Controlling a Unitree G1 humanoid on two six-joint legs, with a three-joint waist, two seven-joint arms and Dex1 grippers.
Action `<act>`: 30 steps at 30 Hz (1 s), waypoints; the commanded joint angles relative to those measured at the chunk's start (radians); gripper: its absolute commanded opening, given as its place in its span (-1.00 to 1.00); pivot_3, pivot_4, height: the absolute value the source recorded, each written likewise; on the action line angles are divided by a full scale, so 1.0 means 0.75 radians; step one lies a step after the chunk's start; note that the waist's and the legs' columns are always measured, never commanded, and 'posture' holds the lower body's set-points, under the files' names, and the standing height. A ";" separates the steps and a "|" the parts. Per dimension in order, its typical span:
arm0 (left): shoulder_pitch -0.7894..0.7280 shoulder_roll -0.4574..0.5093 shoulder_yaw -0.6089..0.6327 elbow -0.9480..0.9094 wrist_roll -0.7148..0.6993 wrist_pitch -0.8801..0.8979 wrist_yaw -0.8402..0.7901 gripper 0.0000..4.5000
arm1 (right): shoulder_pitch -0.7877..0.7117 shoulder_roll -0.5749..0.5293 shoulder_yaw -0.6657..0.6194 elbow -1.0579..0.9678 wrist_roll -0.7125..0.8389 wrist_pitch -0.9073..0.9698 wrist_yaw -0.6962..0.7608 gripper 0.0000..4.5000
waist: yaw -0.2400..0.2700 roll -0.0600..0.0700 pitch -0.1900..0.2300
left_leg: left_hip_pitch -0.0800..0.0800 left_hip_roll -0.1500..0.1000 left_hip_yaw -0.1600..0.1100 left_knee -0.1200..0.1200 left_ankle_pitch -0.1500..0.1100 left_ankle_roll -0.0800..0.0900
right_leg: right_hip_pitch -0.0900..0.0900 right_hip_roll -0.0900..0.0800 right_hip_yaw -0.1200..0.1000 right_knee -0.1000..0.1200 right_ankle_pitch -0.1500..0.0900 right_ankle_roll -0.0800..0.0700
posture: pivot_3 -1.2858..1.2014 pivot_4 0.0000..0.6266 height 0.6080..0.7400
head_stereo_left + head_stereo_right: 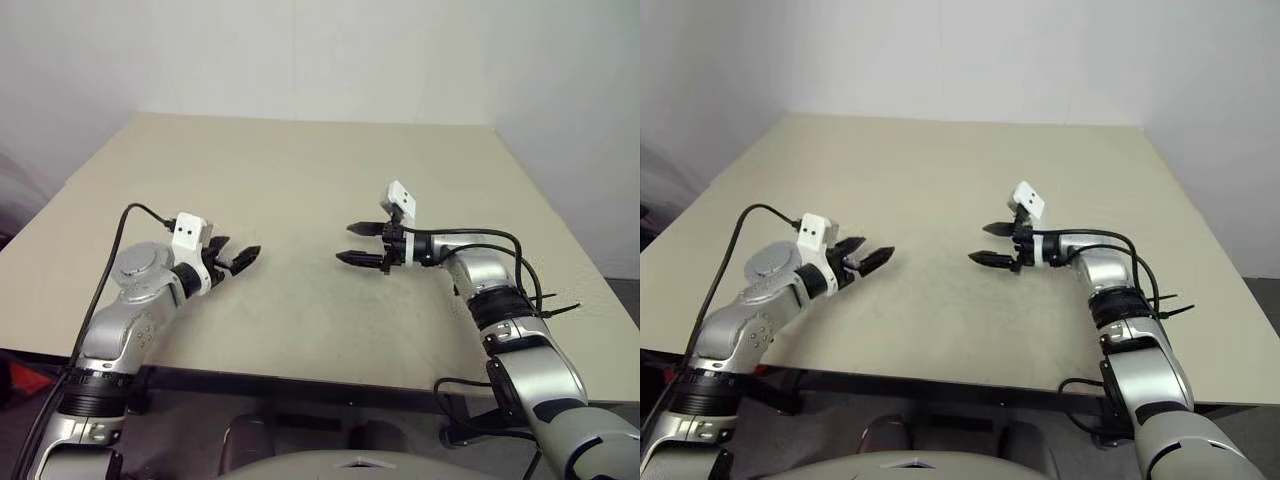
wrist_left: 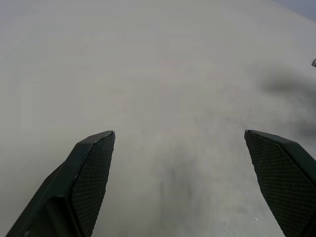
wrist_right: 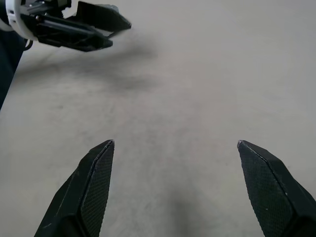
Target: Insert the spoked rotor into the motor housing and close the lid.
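Beige table (image 1: 300, 180), bare and matte, set into a corner; white walls (image 1: 300, 50) behind.

place: bare test room | evidence: plain beige table (image 1: 300, 180), blank white walls (image 1: 300, 50)

A big table (image 1: 300, 180) stands in the room. Its top is a pale sandy colour, smooth and flat, and it has soft grey shadows on it. The front edge of the table is dark. The table's far edge sits close to a white wall (image 1: 300, 50). The wall is plain, with nothing hanging on it. Another white wall (image 1: 590, 120) runs along the right side and meets the first one in a corner. Under the front edge, the floor (image 1: 20, 380) looks dark, and something red (image 1: 25, 378) lies down there on the left. The light is soft and even.
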 commanded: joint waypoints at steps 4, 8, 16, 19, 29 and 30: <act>-0.053 -0.041 0.020 0.001 0.059 -0.043 -0.061 0.99 | 0.007 -0.010 -0.025 -0.029 0.022 -0.006 0.085 1.00 | 0.000 0.000 0.000 | -0.001 0.000 0.000 0.000 -0.001 0.001 | -0.001 0.000 0.000 0.000 0.000 0.000 | 0.03 -1.00 1.00; -0.062 -0.070 0.031 0.018 0.088 -0.042 -0.055 0.99 | -0.009 0.018 -0.042 0.025 -0.015 -0.089 -0.008 1.00 | 0.000 0.000 0.000 | -0.001 0.000 0.000 0.000 -0.001 0.002 | -0.001 0.000 0.000 0.000 0.000 0.000 | 0.03 -1.00 1.00; -0.055 -0.115 0.058 0.007 0.106 -0.025 -0.035 0.99 | -0.028 0.062 -0.053 0.076 -0.020 -0.145 -0.095 1.00 | -0.001 0.000 0.000 | -0.003 0.000 0.000 0.000 -0.001 0.002 | -0.003 0.000 0.000 0.000 0.000 0.000 | 0.03 -1.00 1.00; -0.051 -0.120 0.069 0.005 0.107 -0.019 -0.034 0.99 | -0.028 0.063 -0.055 0.061 -0.004 -0.109 -0.081 1.00 | -0.001 0.000 0.000 | -0.004 0.000 0.000 0.000 -0.001 0.002 | -0.004 0.000 0.000 0.000 0.000 0.000 | 0.03 -1.00 1.00; -0.062 -0.131 0.081 0.009 0.118 -0.007 -0.034 0.99 | -0.024 0.094 -0.113 0.068 0.002 -0.189 -0.157 1.00 | -0.001 0.000 0.000 | -0.004 0.000 0.000 0.000 -0.001 0.003 | -0.004 0.000 0.000 -0.001 0.000 0.000 | 0.03 -1.00 1.00; -0.065 -0.134 0.080 0.009 0.120 -0.006 -0.032 0.99 | -0.032 0.093 -0.114 0.078 -0.001 -0.164 -0.164 1.00 | -0.001 0.000 0.000 | -0.004 0.000 0.000 0.000 -0.001 0.003 | -0.004 0.000 0.000 -0.001 0.000 0.000 | 0.03 -1.00 1.00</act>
